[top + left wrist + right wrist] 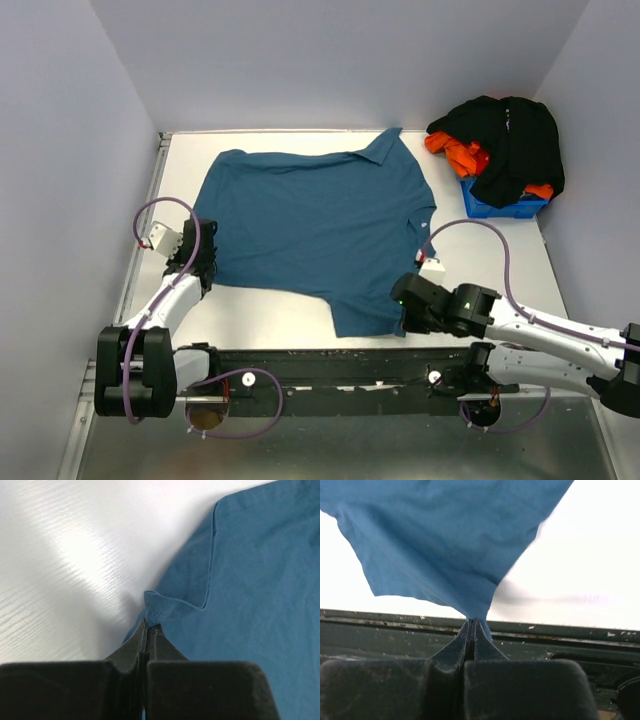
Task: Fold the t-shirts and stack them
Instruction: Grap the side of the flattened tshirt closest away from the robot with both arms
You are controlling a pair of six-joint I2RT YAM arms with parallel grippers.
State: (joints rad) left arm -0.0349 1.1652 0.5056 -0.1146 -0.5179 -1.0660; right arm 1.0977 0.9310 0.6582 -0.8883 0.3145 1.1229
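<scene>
A: Surface?
B: White counter (270, 305); teal t-shirt (320, 220) spread flat mid-counter.
A: Left?
B: Left gripper (148, 626) pinched tight on a hemmed corner at the shirt's left edge.
A: Right?
B: Right gripper (471, 622) clamped on the near corner, cloth lifted. Far right: black t-shirt (515, 140) and orange t-shirt (455, 152) heaped on blue bin (495, 208).

The spread t-shirt (320, 235) lies on the table (270, 315) between left gripper (149, 626) and right gripper (471, 621), other t-shirts (512, 140) heaped in a bin (500, 209) far right.

Black t-shirt (515, 140) drapes over the blue bin (500, 208), hiding most of it
</scene>
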